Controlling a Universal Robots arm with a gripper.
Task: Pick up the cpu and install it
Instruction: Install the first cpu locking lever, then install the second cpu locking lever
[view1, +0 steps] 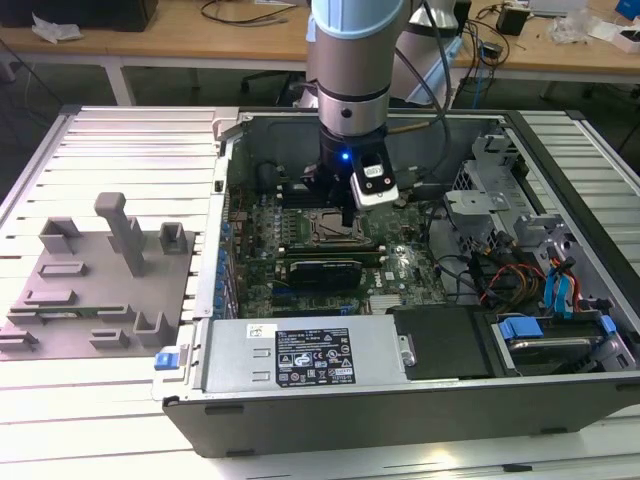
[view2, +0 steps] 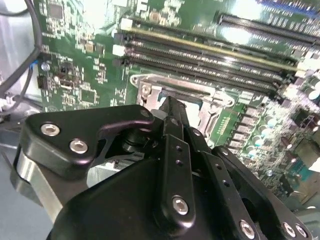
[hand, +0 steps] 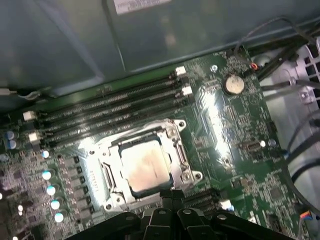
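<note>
The cpu (hand: 145, 165) is a small square chip with a pale silvery top. It lies flat inside the metal-rimmed socket frame (hand: 172, 145) on the green motherboard (hand: 235, 130). My gripper (hand: 171, 196) hangs just above one edge of the socket, its fingertips together and nothing between them. In the exterior view the gripper (view1: 345, 215) stands upright over the socket (view1: 325, 232) in the middle of the open computer case (view1: 400, 420). In the second wrist view the black fingers (view2: 172, 130) hide most of the socket (view2: 210, 97).
Memory slots (hand: 110, 107) run beside the socket. A grey power supply (view1: 300, 355) lies along the case's front wall. Cables (view1: 490, 275) and drive bays (view1: 560, 320) are at the exterior view's right. A grey fixture plate with posts (view1: 100, 270) is outside the case, left.
</note>
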